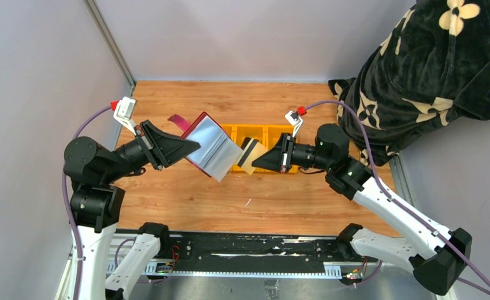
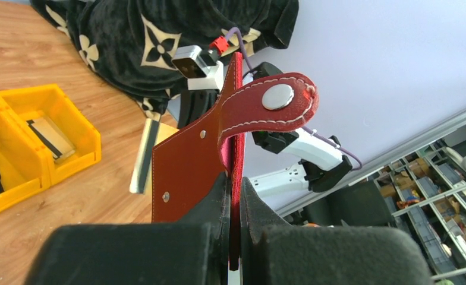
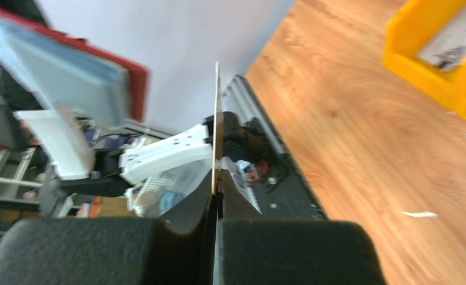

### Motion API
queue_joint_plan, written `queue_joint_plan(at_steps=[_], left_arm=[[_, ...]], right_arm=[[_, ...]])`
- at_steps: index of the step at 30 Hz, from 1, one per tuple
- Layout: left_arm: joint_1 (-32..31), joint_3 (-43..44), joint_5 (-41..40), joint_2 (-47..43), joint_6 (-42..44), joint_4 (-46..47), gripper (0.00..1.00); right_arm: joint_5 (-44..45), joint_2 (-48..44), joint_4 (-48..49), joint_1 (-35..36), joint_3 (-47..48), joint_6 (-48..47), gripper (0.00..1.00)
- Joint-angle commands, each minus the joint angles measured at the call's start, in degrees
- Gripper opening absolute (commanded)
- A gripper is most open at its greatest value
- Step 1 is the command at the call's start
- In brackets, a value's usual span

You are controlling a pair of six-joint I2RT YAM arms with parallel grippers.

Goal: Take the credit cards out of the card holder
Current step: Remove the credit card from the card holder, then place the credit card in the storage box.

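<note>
- The left claw (image 2: 234,202) sits closest to its own camera. Its jaws are pinched nearly together on the lower edge of the card holder (image 2: 186,172), gripping the maroon cover.
- The card holder hangs in the air to the left of the yellow tray (image 1: 264,127), clear of the wooden surface (image 1: 261,206). It is spread open, with its silvery sleeves (image 1: 214,147) turned toward the tray and its closure tab (image 2: 278,107) curling free at the top.
- The right claw (image 3: 216,190) is clamped flat on a tan card (image 1: 249,155), which its own camera sees edge-on. That card hangs above the tray's left end, just beside the sleeves' outer corner. From the right wrist it looks apart from the holder.
- Two tray compartments each hold something. One holds a pale card with a dark stripe (image 2: 49,138). The other holds a dark item that shows only at the frame's edge.
- Step in hand, as I judge it: one card is drawn clear of its sleeve, and withdrawal is giving way to delivery.
- The next move probably calls for the right arm to carry the card over an open compartment of the tray. It should lower the card near-flat and only then part the jaws, so the card does not tip or slide out.
- Meanwhile the left claw should hold the holder steady and open.
- I cannot tell whether any sleeve still contains a card; the glare on the sleeves hides it.
</note>
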Motion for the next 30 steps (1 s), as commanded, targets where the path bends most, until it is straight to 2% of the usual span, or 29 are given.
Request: queue_joint_plan(at_steps=[1, 4, 7, 12, 17, 23, 30], left_arm=[[0.5, 2.6, 1.0, 0.4, 0.4, 1.0, 0.0], [0.5, 2.6, 1.1, 0.4, 0.5, 1.1, 0.0], [0.5, 2.6, 1.3, 0.3, 0.3, 1.5, 0.0], [0.5, 2.0, 2.0, 0.3, 0.4, 2.1, 0.0], [0.5, 2.5, 2.3, 0.3, 0.4, 2.0, 0.0], [0.5, 2.2, 2.5, -0.2, 0.6, 1.6, 0.0], [0.5, 2.1, 2.8, -0.4, -0.1, 2.5, 0.0]], right_arm=[[-0.3, 2.4, -18.6, -4.6, 4.6, -12.0, 0.0], [2.8, 5.7, -26.9, -7.8, 7.8, -19.7, 0.0], [11.7, 9.4, -36.5, -10.5, 12.2, -28.2, 0.0], [27.4, 17.6, -43.5, -12.0, 18.5, -35.6, 0.0], [34.3, 28.3, -44.5, -13.1, 22.6, -39.4, 0.0], [35.7, 40.4, -47.6, -14.1, 29.4, -42.4, 0.0], [31.5, 50.0, -48.8, -14.5, 33.8, -43.7, 0.0]])
